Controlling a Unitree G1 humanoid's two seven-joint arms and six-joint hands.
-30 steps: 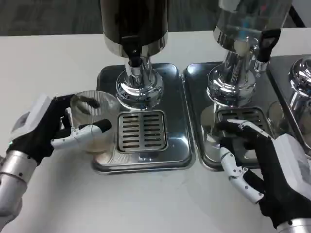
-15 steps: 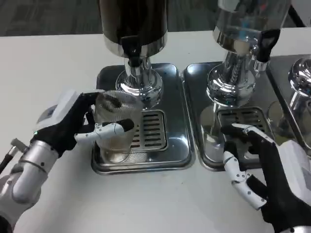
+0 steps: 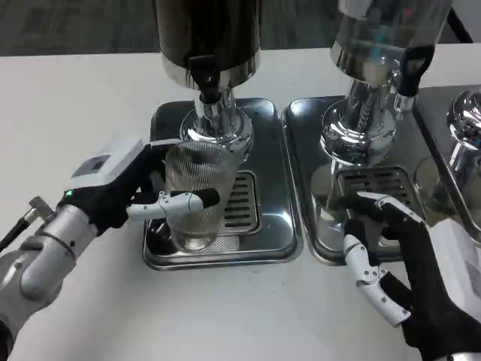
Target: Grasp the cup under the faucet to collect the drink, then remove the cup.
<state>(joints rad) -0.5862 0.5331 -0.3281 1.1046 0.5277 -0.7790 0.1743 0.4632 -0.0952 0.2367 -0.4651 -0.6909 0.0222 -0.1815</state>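
The left hand (image 3: 124,192) is letting go of the upright ribbed cup (image 3: 197,197) over the drip tray (image 3: 267,226), seemingly just forward-left of the black faucet (image 3: 205,75), while the right hand (image 3: 409,263), farther off by the neighbouring dispenser, rests with fingers spread, holding nothing.

a white table (image 3: 75,90) fills the foreground; beyond its far edge lies dark grey floor (image 3: 75,26).

Left hand (image 3: 124,192) letting go of the ribbed clear cup (image 3: 197,194) on the drip tray (image 3: 267,218) below the dark dispenser's faucet (image 3: 206,81) — right hand (image 3: 409,263) rests fingers spread near the neighbouring tray (image 3: 308,188)
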